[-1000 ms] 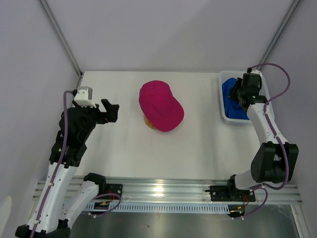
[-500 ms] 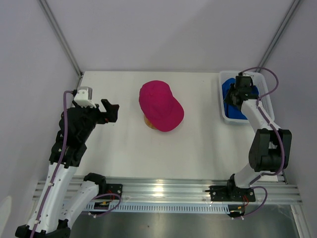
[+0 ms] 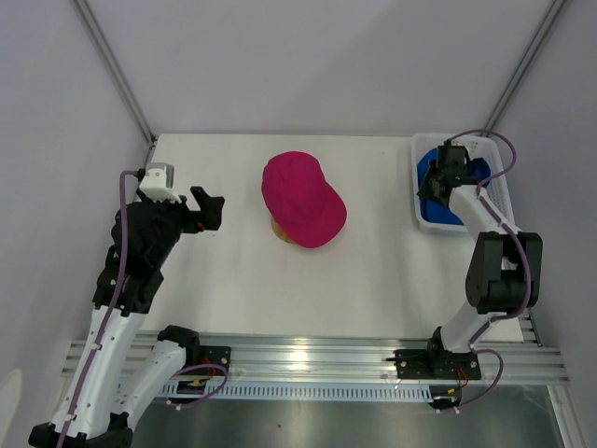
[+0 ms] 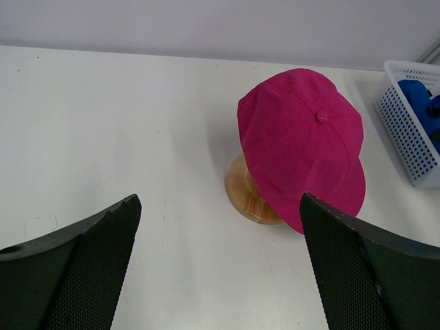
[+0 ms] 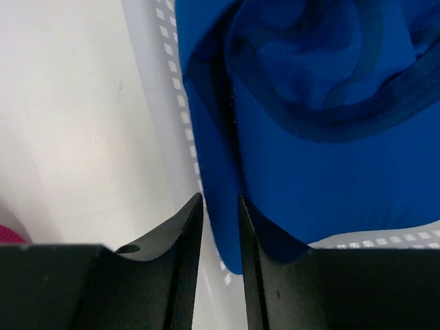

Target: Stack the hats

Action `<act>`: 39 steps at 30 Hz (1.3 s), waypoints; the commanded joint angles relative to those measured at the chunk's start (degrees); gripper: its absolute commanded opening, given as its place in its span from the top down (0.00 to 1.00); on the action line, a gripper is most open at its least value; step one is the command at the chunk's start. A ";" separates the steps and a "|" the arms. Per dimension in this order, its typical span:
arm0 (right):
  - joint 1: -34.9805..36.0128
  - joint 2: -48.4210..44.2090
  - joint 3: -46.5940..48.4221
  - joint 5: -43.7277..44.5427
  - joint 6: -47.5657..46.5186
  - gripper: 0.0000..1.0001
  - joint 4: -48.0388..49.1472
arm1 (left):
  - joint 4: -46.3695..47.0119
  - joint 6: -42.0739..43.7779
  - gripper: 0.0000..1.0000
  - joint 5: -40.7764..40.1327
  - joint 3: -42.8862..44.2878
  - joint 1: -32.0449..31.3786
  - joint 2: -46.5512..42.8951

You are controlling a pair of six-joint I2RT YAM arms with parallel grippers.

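While the left arm holds the same pose as a second ago, the right arm has folded tighter, its elbow drawn in toward the far right corner and its wrist dropped lower into the white mesh basket (image 5: 180, 103). The right gripper (image 5: 221, 201) now sits at the basket's 9 o'clock wall, its fingers pressed nearly together with the edge of the blue cap (image 5: 323, 172) in the slit between them, not yet pinched. That blue cap lies upside down in the basket, its darker inner band and seams facing up, the royal-blue fabric rumpled and filling the compartment; whether a second cap lies under it cannot be told. The basket stands at about 2 o'clock on the desk (image 3: 373, 271). The magenta-pink cap (image 4: 302, 137) has not moved: it sits on the round wooden stand (image 4: 249, 199) near the middle of the desk, crown up with its small top button showing, tilted, and its curved brim pointing toward 5 o'clock in the top view, hiding most of the stand. The left gripper (image 3: 209, 208) hangs in the air at 9 o'clock of the pink cap, well apart from it, its fingers spread wide around nothing.
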 commanded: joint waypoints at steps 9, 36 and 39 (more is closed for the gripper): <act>2.34 3.99 2.12 7.15 -2.14 0.81 0.33 | 0.78 1.41 0.00 -0.01 1.82 -0.26 0.22; -5.57 -18.78 11.43 -43.06 16.01 1.00 21.46 | 0.78 1.50 0.01 -0.71 1.90 -0.26 -1.27; -4.87 -17.54 11.44 -49.69 25.68 1.00 31.66 | 0.69 1.41 0.01 -0.71 2.25 -0.26 -1.27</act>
